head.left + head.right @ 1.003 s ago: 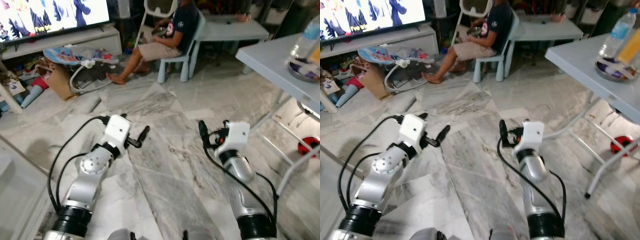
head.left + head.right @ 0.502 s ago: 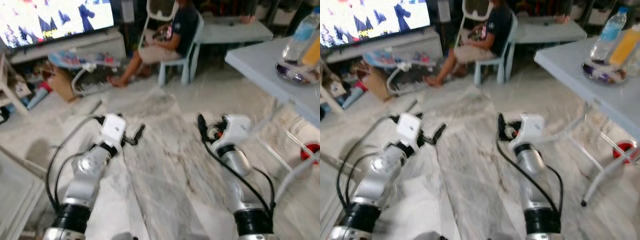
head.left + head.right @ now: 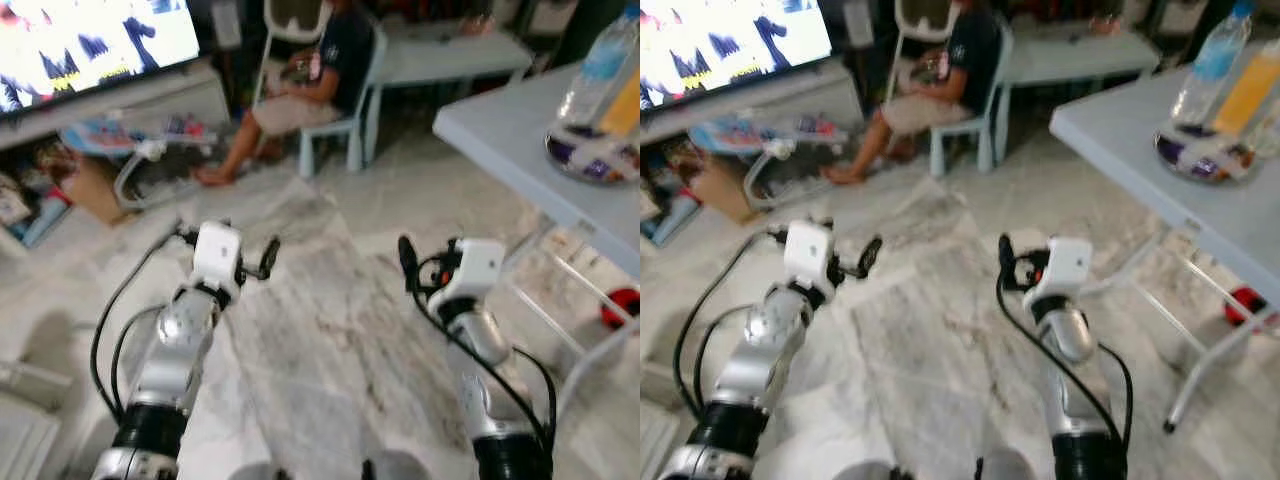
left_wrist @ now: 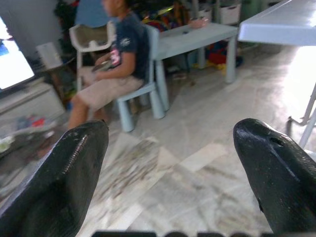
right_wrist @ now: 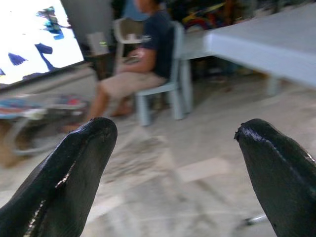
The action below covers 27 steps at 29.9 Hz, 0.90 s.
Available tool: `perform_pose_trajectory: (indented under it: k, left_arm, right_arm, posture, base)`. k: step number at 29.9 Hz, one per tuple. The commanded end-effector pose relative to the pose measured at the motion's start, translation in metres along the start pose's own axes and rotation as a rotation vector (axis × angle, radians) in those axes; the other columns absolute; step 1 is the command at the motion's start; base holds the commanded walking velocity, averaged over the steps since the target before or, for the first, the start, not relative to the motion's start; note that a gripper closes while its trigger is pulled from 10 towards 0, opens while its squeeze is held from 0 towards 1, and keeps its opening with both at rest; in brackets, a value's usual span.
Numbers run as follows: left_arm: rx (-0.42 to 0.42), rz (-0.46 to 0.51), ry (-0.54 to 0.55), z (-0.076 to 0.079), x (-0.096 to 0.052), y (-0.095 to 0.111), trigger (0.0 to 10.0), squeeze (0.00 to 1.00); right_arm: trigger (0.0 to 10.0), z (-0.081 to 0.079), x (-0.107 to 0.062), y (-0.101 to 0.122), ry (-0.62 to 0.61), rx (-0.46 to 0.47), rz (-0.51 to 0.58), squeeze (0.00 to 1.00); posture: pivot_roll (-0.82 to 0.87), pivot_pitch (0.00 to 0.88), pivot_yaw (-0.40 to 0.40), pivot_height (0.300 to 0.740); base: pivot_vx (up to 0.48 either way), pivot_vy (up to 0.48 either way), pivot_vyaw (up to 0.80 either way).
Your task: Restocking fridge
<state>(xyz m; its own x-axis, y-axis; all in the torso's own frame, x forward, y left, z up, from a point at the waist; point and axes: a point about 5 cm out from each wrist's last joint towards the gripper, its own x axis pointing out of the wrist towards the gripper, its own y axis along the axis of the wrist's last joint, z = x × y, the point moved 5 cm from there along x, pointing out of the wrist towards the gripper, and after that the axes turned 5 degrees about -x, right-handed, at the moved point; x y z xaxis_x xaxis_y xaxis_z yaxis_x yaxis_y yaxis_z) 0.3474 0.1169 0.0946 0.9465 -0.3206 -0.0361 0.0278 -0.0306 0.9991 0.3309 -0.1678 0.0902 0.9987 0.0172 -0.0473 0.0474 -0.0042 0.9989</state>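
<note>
Over the grey marbled floor [image 3: 330,330], nearest the camera, two silver arms reach forward, each ending in a gripper of two black fingers. The left gripper [image 4: 170,163] hangs above the tiles with its fingers [image 4: 64,173] spread wide apart and nothing between them; from the head view it points ahead and a little to the right. The right gripper [image 5: 173,168] is held the same way, fingers [image 5: 276,163] well apart and empty, its long black fingers standing upright in the head view at [image 3: 408,262]. To the right, a white folding table [image 3: 1240,215] stands on thin metal legs; near its edge sits one round metal tray [image 3: 1200,160], and by it two bottles stand upright, long axis vertical: one clear water bottle [image 3: 1206,70] with its blue cap up, and one orange bottle [image 3: 1246,90] just beside it. A red object [image 3: 622,305] lies on the floor under the table, too blurred to tell. Farther off, one person [image 3: 300,85] sits on a pale blue chair [image 3: 355,120] beside a low pale blue table [image 3: 450,55]. A baby bouncer [image 3: 140,160] lies to the left, and one lit television [image 3: 90,40] stands behind it.
</note>
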Motion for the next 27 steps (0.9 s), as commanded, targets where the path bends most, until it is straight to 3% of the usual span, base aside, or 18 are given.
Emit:
perform_pose_trajectory:
  k: [1, 2, 5, 13, 19, 27]
  left_arm:
    - [0.012, 0.005, 0.013, -0.002, 0.001, 0.001, 10.0, 0.00]
    - [0.016, 0.012, 0.013, -0.001, 0.001, 0.002, 10.0, 0.00]
    - [0.020, 0.023, 0.012, -0.001, 0.001, 0.003, 10.0, 0.00]
    - [0.006, 0.045, 0.004, 0.000, 0.002, 0.007, 10.0, 0.00]
    - [0.012, 0.058, 0.015, -0.004, 0.008, 0.014, 10.0, 0.00]
    - [-0.006, 0.058, 0.016, 0.000, 0.008, 0.011, 10.0, 0.00]
  right_arm:
    - [10.0, 0.002, 0.002, -0.001, -0.018, -0.004, -0.019, 0.00]
    - [10.0, 0.006, 0.002, -0.005, -0.048, 0.048, -0.042, 0.00]
    - [10.0, 0.017, 0.003, -0.007, -0.114, 0.003, -0.063, 0.00]
    - [10.0, 0.015, 0.000, -0.004, -0.084, 0.036, -0.037, 0.00]
    - [10.0, 0.013, 0.001, -0.002, -0.086, 0.059, -0.030, 0.00]
    - [10.0, 0.013, 0.000, -0.002, -0.087, 0.065, -0.024, 0.00]
  posture:
    - [-0.12, 0.047, 0.052, 0.740]
    - [-0.12, 0.048, 0.047, 0.740]
    - [-0.12, 0.050, 0.042, 0.740]
    - [-0.11, 0.050, 0.032, 0.740]
    - [-0.10, 0.056, 0.035, 0.740]
    - [-0.11, 0.058, 0.037, 0.740]
  base:
    - [0.480, 0.000, 0.00]
    - [0.480, 0.000, 0.00]
    - [0.480, 0.000, 0.00]
    - [0.480, 0.000, 0.00]
    - [0.464, 0.000, -0.80]
    - [0.374, 0.295, -0.80]
